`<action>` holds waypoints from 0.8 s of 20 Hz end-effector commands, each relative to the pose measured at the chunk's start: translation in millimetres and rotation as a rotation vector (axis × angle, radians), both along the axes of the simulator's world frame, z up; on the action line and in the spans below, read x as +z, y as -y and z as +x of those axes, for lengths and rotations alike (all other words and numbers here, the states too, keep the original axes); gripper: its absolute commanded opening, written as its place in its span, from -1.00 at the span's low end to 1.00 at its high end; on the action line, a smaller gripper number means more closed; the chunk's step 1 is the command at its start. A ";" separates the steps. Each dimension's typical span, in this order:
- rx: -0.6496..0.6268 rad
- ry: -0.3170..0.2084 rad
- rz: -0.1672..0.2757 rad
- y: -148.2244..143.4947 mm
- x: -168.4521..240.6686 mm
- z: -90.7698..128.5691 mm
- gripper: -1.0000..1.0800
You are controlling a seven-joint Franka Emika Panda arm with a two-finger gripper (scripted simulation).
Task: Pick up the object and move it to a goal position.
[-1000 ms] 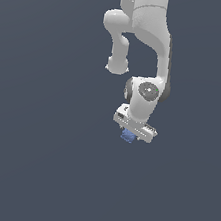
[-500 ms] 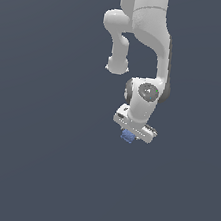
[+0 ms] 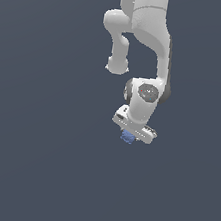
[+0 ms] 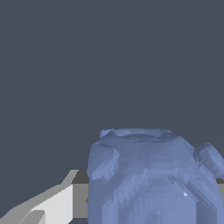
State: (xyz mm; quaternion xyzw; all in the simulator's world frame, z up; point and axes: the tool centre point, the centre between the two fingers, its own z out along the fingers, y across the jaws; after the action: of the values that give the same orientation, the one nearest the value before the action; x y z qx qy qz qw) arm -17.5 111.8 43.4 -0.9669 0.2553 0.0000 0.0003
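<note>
Arm (image 3: 145, 32) hangs from the top of the exterior view, elbow bent, wrist pitched down and slightly tilted. Gripper (image 3: 128, 135) is clamped on the blue object (image 3: 127, 137), which pokes out just below the hand. Wrist view: object (image 4: 153, 179) close up, one finger (image 4: 52, 203) beside it.

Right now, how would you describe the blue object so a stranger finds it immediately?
Follow the white arm down to its gripper. The blue object sits just beneath it, small, lumpy and mottled, the only coloured thing against the grey background.
</note>
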 end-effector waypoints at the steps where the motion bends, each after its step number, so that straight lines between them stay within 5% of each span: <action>1: 0.000 0.001 0.000 2.1 3.0 6.2 -1.00; 16: 0.000 0.000 0.000 24.9 35.4 81.0 -1.00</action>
State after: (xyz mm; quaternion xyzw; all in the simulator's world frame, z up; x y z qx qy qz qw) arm 54.7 89.5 74.8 -0.9668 0.2557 -0.0003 0.0002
